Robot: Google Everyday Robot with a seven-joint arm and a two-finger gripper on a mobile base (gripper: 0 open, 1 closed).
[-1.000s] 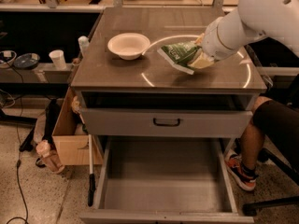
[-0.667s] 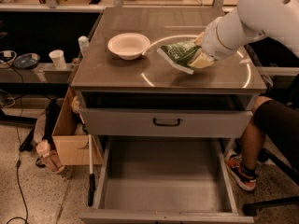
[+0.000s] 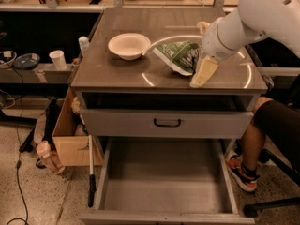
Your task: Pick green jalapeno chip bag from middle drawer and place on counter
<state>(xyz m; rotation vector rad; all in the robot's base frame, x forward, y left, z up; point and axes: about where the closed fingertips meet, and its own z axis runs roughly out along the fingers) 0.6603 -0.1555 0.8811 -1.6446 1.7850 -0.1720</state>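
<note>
My arm (image 3: 269, 13) comes in from the upper right of the camera view, fat white forearm angled down and to the left. The wrist (image 3: 219, 37) is a white ribbed cuff. The gripper (image 3: 199, 55) sits at its end, right of centre in the upper half, pointing left. Jaws are spread wide: one cream finger (image 3: 204, 72) slants down-left, the other pokes out up top.

gripper (image 3: 198, 54) spread, above counter (image 3: 117, 71) | green jalapeno chip bag (image 3: 179, 55) on it
</note>
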